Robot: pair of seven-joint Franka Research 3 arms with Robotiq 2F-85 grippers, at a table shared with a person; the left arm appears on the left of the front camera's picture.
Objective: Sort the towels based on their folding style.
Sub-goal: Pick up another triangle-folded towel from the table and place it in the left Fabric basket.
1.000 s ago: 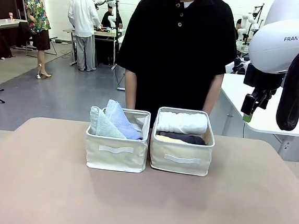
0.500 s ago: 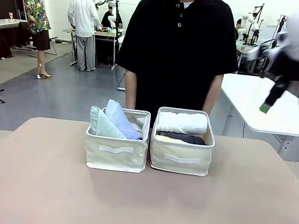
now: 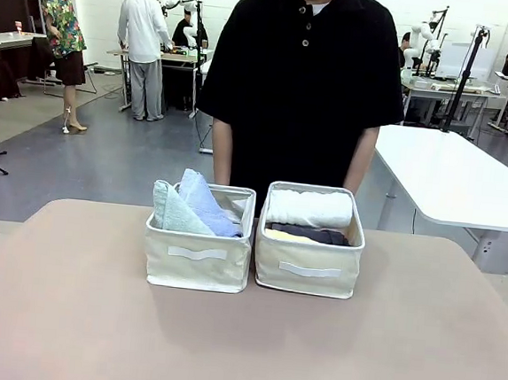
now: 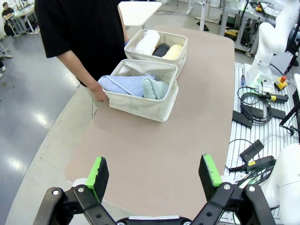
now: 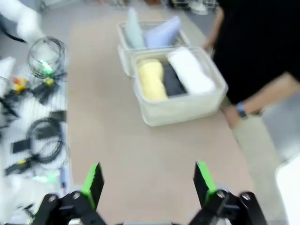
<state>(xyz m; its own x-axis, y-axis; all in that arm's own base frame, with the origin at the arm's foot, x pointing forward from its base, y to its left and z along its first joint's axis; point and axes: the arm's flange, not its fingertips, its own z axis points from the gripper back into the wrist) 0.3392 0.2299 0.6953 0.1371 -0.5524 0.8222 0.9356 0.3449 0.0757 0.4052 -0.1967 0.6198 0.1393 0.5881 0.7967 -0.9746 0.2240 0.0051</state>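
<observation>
Left gripper (image 4: 154, 176), right gripper (image 5: 149, 182) — both jaws apart, empty. Ahead of each: 2 cream bins (image 3: 198, 258). 1 holds mint (image 3: 168, 209) and periwinkle triangles (image 3: 206, 205); the other, white (image 3: 310, 207), dark grey (image 5: 172, 79) and yellow rolls (image 5: 151, 78). Sorting looks finished — pink roll not discernible.

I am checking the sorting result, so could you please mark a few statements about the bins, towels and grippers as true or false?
1. The mint green towel and the periwinkle blue towel share the left bin. True.
2. The white towel lies loose on the table. False: it sits in the right bin, beside the dark grey towel and the yellow towel.
3. The left gripper holds a towel. False: its jaws stand open and empty above the table.
4. The right gripper is open. True.
5. The two bins stand far apart. False: they stand side by side.
</observation>
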